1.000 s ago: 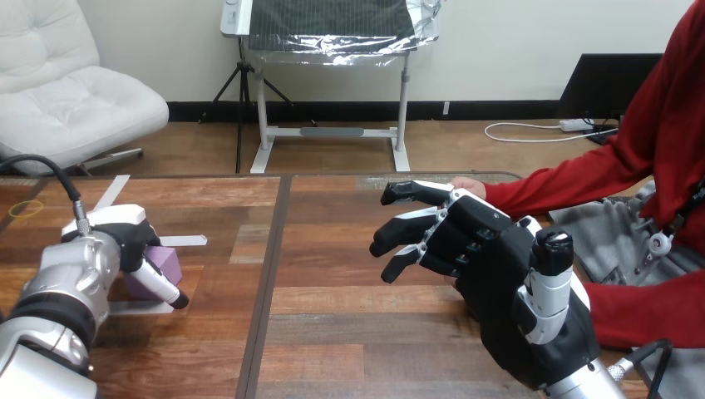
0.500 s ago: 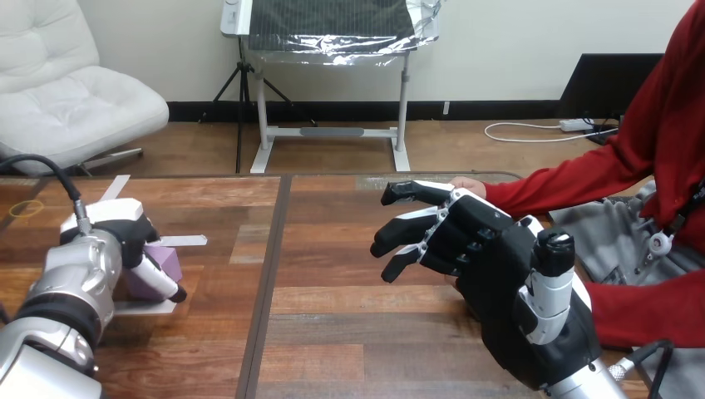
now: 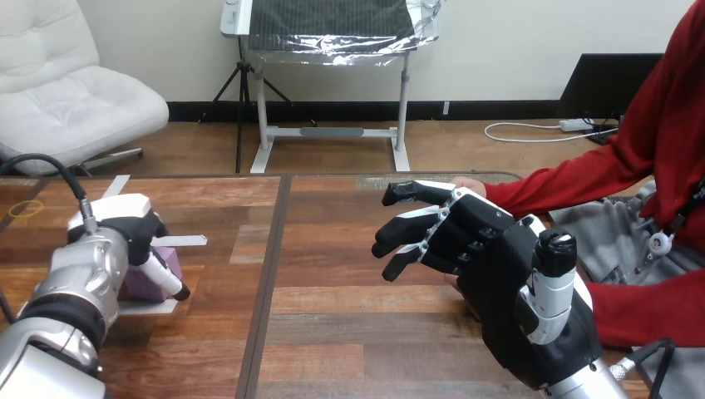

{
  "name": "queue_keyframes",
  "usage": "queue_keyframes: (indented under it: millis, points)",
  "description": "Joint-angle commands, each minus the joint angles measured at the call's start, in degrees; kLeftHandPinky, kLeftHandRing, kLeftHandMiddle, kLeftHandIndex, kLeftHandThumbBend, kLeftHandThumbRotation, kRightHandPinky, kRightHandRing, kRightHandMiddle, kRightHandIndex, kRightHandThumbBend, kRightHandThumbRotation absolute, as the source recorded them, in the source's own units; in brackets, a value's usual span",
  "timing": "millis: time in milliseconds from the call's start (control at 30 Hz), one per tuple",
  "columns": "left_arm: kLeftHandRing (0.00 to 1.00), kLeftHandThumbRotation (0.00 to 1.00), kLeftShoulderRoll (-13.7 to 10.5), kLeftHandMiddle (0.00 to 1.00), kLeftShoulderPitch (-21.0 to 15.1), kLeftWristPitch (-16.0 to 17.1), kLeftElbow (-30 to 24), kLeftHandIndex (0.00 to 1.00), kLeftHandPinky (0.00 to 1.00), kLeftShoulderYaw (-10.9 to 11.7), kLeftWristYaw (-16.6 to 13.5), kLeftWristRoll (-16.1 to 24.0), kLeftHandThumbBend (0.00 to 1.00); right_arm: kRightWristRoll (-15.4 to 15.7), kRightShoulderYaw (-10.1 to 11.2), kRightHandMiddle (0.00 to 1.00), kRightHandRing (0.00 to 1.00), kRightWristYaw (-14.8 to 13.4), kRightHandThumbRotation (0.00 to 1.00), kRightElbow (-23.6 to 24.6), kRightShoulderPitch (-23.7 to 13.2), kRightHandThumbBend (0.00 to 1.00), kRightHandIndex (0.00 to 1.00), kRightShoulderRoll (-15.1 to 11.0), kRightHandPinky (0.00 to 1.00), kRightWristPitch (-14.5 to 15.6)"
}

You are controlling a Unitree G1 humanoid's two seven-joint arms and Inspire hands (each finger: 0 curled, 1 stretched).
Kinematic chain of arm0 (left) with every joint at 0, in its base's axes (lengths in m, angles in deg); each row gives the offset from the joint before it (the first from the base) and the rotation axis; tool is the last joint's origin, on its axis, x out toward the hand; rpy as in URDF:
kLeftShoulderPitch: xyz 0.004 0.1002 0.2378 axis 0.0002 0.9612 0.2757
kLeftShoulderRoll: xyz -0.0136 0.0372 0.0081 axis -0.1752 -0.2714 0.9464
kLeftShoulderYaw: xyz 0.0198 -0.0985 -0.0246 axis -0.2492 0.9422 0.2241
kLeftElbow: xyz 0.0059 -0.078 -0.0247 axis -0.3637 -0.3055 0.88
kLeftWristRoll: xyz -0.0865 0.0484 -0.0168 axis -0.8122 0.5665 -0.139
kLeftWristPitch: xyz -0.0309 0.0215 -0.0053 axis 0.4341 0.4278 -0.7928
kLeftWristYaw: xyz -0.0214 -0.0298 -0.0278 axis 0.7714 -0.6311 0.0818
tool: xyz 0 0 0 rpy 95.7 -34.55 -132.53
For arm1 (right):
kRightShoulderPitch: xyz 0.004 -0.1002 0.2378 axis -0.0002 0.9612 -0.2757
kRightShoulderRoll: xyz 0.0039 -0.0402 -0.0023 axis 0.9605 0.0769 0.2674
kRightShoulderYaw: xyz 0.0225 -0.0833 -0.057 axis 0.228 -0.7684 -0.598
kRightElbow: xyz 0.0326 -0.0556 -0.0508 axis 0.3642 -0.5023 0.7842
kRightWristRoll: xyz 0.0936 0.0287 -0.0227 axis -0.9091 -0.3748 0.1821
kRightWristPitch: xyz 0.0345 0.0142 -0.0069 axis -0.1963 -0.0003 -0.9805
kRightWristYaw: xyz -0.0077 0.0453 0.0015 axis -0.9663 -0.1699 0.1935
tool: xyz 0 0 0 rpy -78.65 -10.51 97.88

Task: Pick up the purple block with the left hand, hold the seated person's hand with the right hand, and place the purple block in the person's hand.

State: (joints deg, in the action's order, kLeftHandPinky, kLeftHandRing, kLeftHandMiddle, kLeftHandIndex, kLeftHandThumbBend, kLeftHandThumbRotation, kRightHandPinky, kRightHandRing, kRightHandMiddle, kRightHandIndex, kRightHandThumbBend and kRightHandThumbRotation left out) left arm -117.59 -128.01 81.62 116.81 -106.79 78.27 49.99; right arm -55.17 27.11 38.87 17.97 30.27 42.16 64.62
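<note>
**Varnished wood, brushed metal, matt plastic**

The desk (image 3: 349, 324) is plank wood under a smooth, faintly glossy varnish. The left forearm (image 3: 79, 287) is brushed silver metal. The right hand (image 3: 490, 258) is matt black plastic, with glossy white shells. The purple block (image 3: 158, 278) looks matt. The person's red sleeve (image 3: 574, 179) is soft cloth.

A white armchair (image 3: 75, 100) stands on wooden floor (image 3: 465, 154).
</note>
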Motion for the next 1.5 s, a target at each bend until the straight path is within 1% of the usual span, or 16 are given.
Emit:
queue_keyframes:
  millis: [0, 133, 200, 433, 500, 567, 633, 800, 833, 867, 967, 1100, 1333, 1467]
  points:
    - [0.78, 0.14, 0.11, 0.84, -2.36, 0.52, 0.01, 0.81, 0.54, 0.18, -1.96, -0.26, 0.76, -1.09, 0.47, 0.61, 0.6, 0.01, 1.0, 0.85, -1.89, 0.96, 0.7, 1.01, 0.48, -1.39]
    - [0.77, 0.09, 0.07, 0.82, -2.36, 0.79, 0.17, 0.79, 0.53, 0.27, -2.18, -0.45, 0.76, -0.91, 0.47, 0.61, 0.6, -0.08, 1.0, 0.91, -1.91, 0.96, 0.7, 0.99, 0.48, -1.45]
    - [0.77, 0.05, 0.04, 0.82, -2.38, 0.85, 0.22, 0.79, 0.53, 0.32, -2.11, -0.54, 0.75, -0.9, 0.46, 0.61, 0.6, -0.05, 1.0, 0.91, -1.95, 0.96, 0.7, 0.99, 0.47, -1.48]
    - [0.74, 0.01, -0.37, 0.79, -2.67, 1.6, 0.19, 0.76, 0.53, 0.22, -1.32, -0.65, 0.74, -0.74, 0.45, 0.6, 0.6, -0.22, 1.0, 1.0, -1.99, 0.96, 0.7, 0.99, 0.47, -1.43]
    - [0.71, 0.0, -0.43, 0.77, -2.73, 1.66, 0.1, 0.75, 0.51, 0.34, -1.2, -0.78, 0.74, -0.86, 0.45, 0.6, 0.59, -0.14, 1.0, 0.92, -2.02, 0.96, 0.7, 1.01, 0.47, -1.44]
    - [0.64, 0.0, -0.45, 0.74, -2.81, 1.66, 0.11, 0.74, 0.46, 0.91, -0.85, -1.4, 0.74, -0.83, 0.44, 0.6, 0.59, -0.12, 1.0, 0.89, -2.05, 0.96, 0.7, 1.01, 0.47, -1.5]
    - [0.6, 0.0, -0.47, 0.71, -2.84, 1.71, 0.15, 0.73, 0.43, 1.4, -0.72, -1.95, 0.73, -0.77, 0.45, 0.6, 0.59, -0.18, 1.0, 0.88, -2.05, 0.96, 0.7, 1.06, 0.47, -1.56]
    - [0.46, 0.0, -0.57, 0.6, -2.93, 1.71, 0.1, 0.7, 0.33, 1.79, -0.32, -2.81, 0.72, -0.61, 0.42, 0.6, 0.59, -0.33, 1.0, 0.86, -2.02, 0.95, 0.7, 1.17, 0.47, -1.68]
    - [0.46, 0.0, -0.65, 0.6, -2.94, 1.83, 0.08, 0.7, 0.33, 1.85, -0.2, -3.01, 0.72, -0.62, 0.42, 0.6, 0.59, -0.32, 1.0, 0.84, -2.01, 0.95, 0.7, 1.16, 0.47, -1.68]
    - [0.43, 0.0, -0.7, 0.55, -2.93, 1.92, 0.07, 0.69, 0.31, 1.89, -0.14, -3.15, 0.71, -0.63, 0.43, 0.6, 0.59, -0.31, 1.0, 0.83, -2.0, 0.95, 0.7, 1.15, 0.47, -1.67]
    - [0.39, 0.0, -0.89, 0.51, -2.91, 2.22, 0.06, 0.68, 0.29, 1.93, 0.05, -3.34, 0.7, -0.54, 0.4, 0.6, 0.59, -0.43, 1.0, 0.88, -1.93, 0.95, 0.7, 1.14, 0.47, -1.62]
    - [0.36, 0.0, -1.02, 0.46, -2.91, 2.37, 0.12, 0.67, 0.27, 2.22, 0.39, -3.68, 0.69, -0.61, 0.37, 0.6, 0.59, -0.37, 1.0, 0.81, -1.97, 0.95, 0.7, 1.17, 0.47, -1.67]
    - [0.35, 0.0, -1.24, 0.44, -2.96, 2.44, 0.1, 0.64, 0.26, 2.27, 0.98, -3.69, 0.68, -0.72, 0.31, 0.6, 0.59, -0.47, 1.0, 1.09, -1.96, 0.95, 0.7, 1.16, 0.47, -1.34]
    - [0.36, 0.0, -1.28, 0.45, -3.07, 2.21, 0.27, 0.63, 0.27, 2.03, 1.33, -3.6, 0.65, -0.81, 0.29, 0.6, 0.59, -0.43, 1.0, 1.18, -1.94, 0.95, 0.7, 1.13, 0.46, -1.29]
